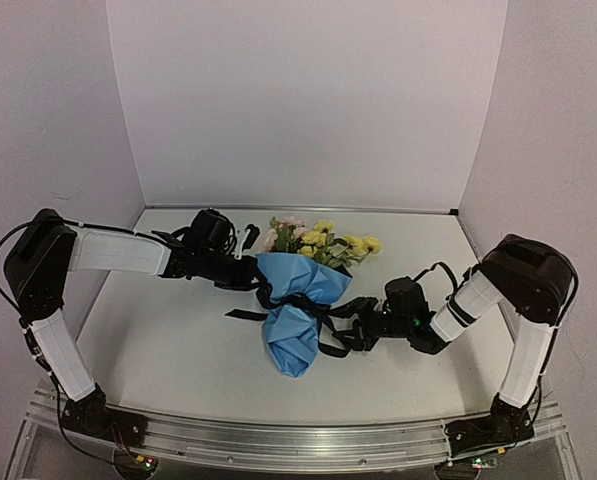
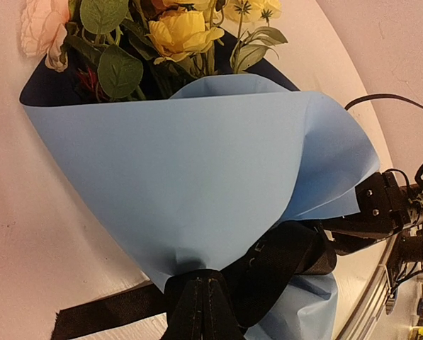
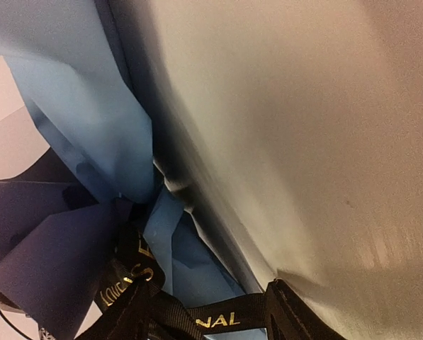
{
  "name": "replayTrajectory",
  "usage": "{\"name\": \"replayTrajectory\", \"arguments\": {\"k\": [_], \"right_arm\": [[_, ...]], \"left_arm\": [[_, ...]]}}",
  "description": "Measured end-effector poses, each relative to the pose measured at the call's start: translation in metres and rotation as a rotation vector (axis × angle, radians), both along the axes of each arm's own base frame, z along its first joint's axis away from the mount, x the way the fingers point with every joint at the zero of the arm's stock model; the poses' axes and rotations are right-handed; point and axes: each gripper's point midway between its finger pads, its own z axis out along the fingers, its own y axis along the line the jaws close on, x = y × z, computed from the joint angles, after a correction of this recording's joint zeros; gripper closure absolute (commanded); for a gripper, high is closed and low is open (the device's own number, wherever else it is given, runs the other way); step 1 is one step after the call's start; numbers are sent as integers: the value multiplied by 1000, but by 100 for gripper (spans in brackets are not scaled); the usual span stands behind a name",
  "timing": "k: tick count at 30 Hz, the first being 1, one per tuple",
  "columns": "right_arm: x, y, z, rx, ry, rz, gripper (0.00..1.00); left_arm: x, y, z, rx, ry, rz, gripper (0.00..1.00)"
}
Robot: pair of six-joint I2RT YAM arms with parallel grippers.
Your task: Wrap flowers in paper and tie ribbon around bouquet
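The bouquet (image 1: 303,275) lay flat in the middle of the counter (image 1: 158,340). In the top view its flowers (image 1: 320,240) pointed to about 1 o'clock and the crumpled foot of the paper (image 1: 293,345) pointed toward 6. The ribbon (image 1: 298,298) ran black around the narrow waist of the light blue cone. One loose end trailed on the counter toward 9 o'clock, and further loops spilled toward 4 o'clock. The left tool (image 1: 256,278) sat at 10 o'clock of that waist. In its own wrist view its fingers (image 2: 190,312) stood pressed together, tips against the ribbon where the paper gathered. The cone and the yellow and pink blooms fanned away toward 12 o'clock above them. Whether a strand was nipped between those closed fingers could not be told. The right tool (image 1: 356,325) sat at 4 o'clock of the waist, just beside the lower part of the paper, pointing toward 9 o'clock. Its wrist view showed its fingers (image 3: 289,315) standing apart, with a stretch of ribbon bearing gold lettering running across the gap between them. Creased light blue and navy paper lay close ahead, toward 11 o'clock.
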Motion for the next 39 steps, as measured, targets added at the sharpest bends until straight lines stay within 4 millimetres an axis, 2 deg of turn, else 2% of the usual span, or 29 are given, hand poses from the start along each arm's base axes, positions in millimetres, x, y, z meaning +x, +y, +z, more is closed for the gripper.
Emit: {"name": "replayTrajectory", "arguments": {"k": [4, 7, 12, 15, 17, 27, 34, 39], "right_arm": [[4, 5, 0, 26, 9, -13, 57], [7, 6, 1, 44, 15, -28, 62], [12, 8, 9, 88, 4, -51, 76], [14, 8, 11, 107, 3, -66, 93], [15, 7, 13, 115, 2, -76, 99], [15, 3, 11, 113, -6, -95, 100], [6, -10, -1, 60, 6, -107, 100], [5, -14, 6, 26, -25, -102, 100]], "left_arm": [[-1, -1, 0, -3, 2, -4, 99], [-1, -1, 0, -4, 2, -5, 99], [-1, -1, 0, -4, 3, -5, 99], [-1, -1, 0, -4, 3, -5, 99], [-1, -1, 0, -4, 2, -5, 99], [-1, -1, 0, -4, 3, -6, 99], [-1, -1, 0, -4, 3, -6, 98], [-1, -1, 0, -4, 3, -6, 97]]}}
